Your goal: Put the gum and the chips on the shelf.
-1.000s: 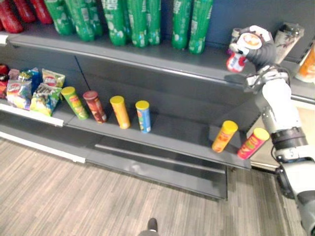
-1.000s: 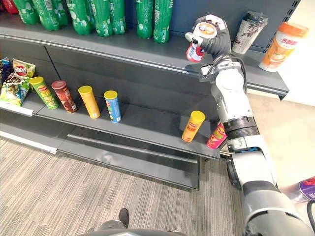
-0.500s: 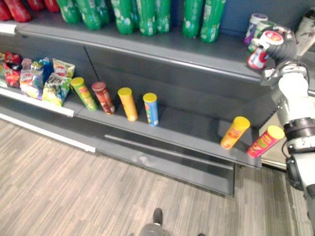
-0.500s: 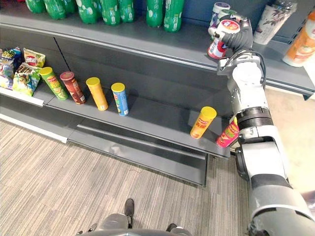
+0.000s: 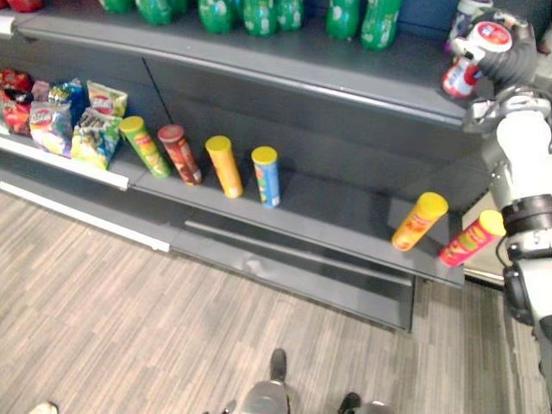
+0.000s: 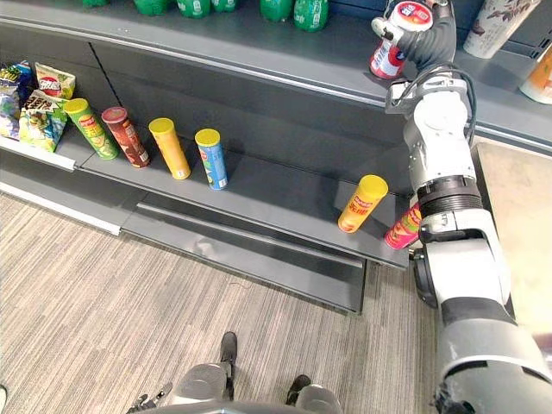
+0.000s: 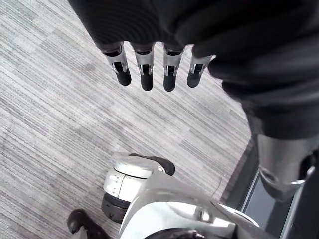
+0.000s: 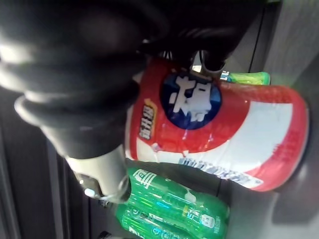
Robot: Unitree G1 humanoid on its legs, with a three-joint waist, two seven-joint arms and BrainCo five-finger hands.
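Note:
My right hand [image 6: 436,39] is shut on a red and white gum canister [image 6: 398,40], holding it tilted just over the right end of the upper shelf [image 5: 302,69]. In the right wrist view the fingers wrap the canister [image 8: 219,134]; whether its base touches the shelf I cannot tell. On the lower shelf [image 5: 336,220], a yellow chips tube [image 5: 419,222] and a pink chips tube [image 5: 470,239] lean near the right end, below my right arm. My left hand [image 7: 146,74] hangs over the floor, fingers straight, holding nothing.
Several more chips tubes [image 5: 224,166] stand to the left on the lower shelf, with chip bags [image 5: 86,129] beyond them. Green bottles [image 5: 259,13] line the upper shelf. Another canister [image 5: 466,9] stands behind the gum, and cups [image 6: 500,21] stand to its right.
The camera has shifted, so the shelves sit differently in view. My right hand still holds the gum at the upper shelf's right end, now a little further in over the shelf.

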